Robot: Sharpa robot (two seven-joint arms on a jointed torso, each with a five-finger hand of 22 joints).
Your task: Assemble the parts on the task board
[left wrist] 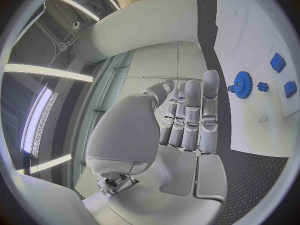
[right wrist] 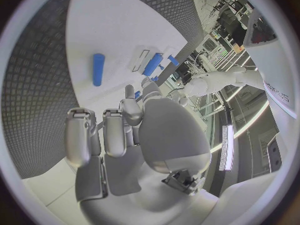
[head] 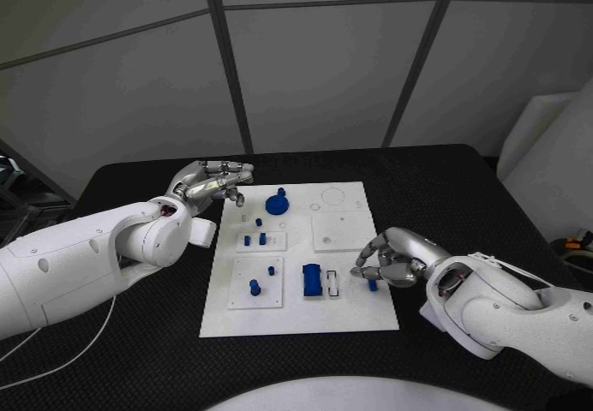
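Right hand (fingers curled) seemingly empty beside blue peg.

We count one white board on one black table. On the board we see one blue gear toward eleven o'clock, one blue block near the middle, one loose blue peg toward four o'clock, and roughly five small blue pegs standing toward nine. Two silver hands are present.
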